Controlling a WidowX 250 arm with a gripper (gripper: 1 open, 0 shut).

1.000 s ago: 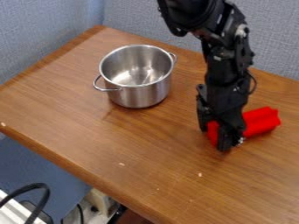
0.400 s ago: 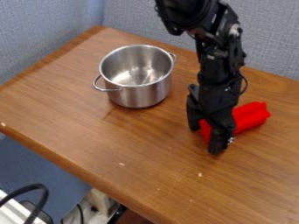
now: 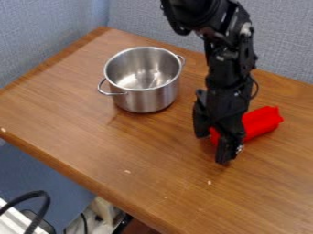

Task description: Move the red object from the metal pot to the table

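Brown, grained wood (image 3: 91, 137) spreads beneath my jaws (image 3: 213, 141), blue-grey textured walling (image 3: 266, 29) behind them. Beyond and left of the jaws in view sits the shiny, round steel pot (image 3: 143, 80). The smooth red block (image 3: 262, 122) lies on the table, its near end between my spread fingers; both have shifted slightly leftward since a second ago.

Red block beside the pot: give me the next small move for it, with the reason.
Probably lift the hand straight up, gently. The red block already lies on the table, outside the metal pot, and the fingers look spread around its near end.
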